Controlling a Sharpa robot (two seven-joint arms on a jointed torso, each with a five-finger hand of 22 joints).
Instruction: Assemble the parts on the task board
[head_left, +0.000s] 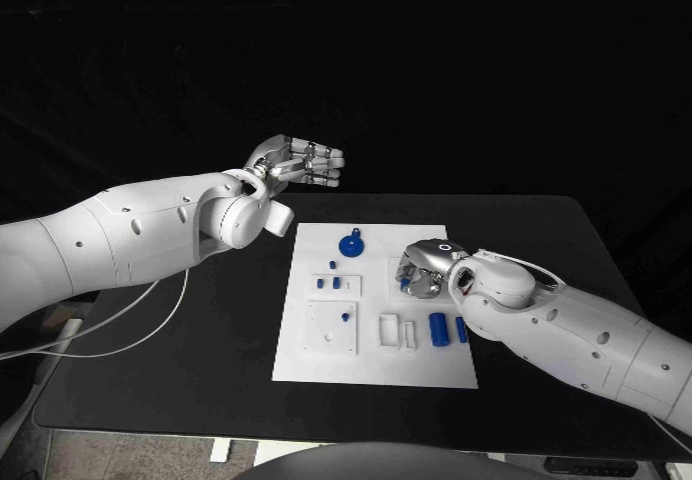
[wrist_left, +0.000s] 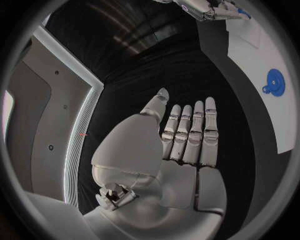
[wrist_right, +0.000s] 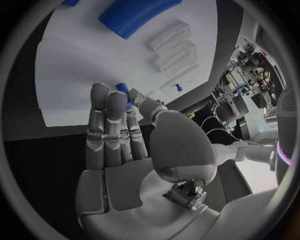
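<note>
Two silver hands worked above the black surface (head_left: 173, 350), where the white task board (head_left: 368, 360) lay flat in the middle. The right hand (head_left: 423, 268) hovered low over the board's right half, its fingers held together and reaching down toward a small blue part (wrist_right: 123, 90) at its fingertips; whether it actually gripped that part could not be told. Just behind this hand, nearer the robot, two blue cylinders (head_left: 438, 327) lay side by side on the board, with white blocks (head_left: 389, 331) beside them. Ahead of the right hand and toward the other arm sat a round blue disc with a tab (head_left: 351, 243), and a few short blue pegs (head_left: 333, 282) stood close to it. The left hand (head_left: 296, 161) was raised off the board, beyond its far corner, released and holding nothing, fingers straight and side by side.
</note>
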